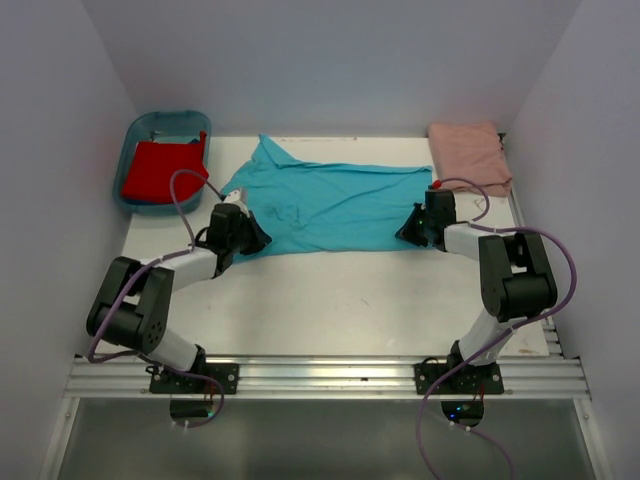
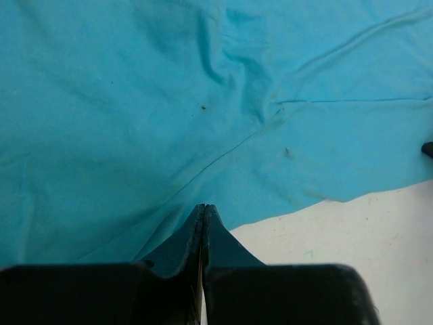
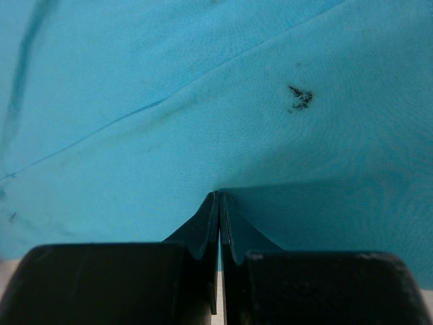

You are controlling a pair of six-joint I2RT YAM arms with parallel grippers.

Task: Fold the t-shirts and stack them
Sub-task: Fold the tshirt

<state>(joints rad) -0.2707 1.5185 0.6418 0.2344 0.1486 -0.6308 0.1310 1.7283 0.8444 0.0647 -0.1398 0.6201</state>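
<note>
While it lies pinched at both ends, turquoise t-shirt (image 1: 330,205) (soft, creased)

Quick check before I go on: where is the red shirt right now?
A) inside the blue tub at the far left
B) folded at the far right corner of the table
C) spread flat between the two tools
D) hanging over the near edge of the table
A: the red shirt lies in the blue tub. The pink shirt has the far right corner, and the turquoise shirt is the one spread out.
</note>
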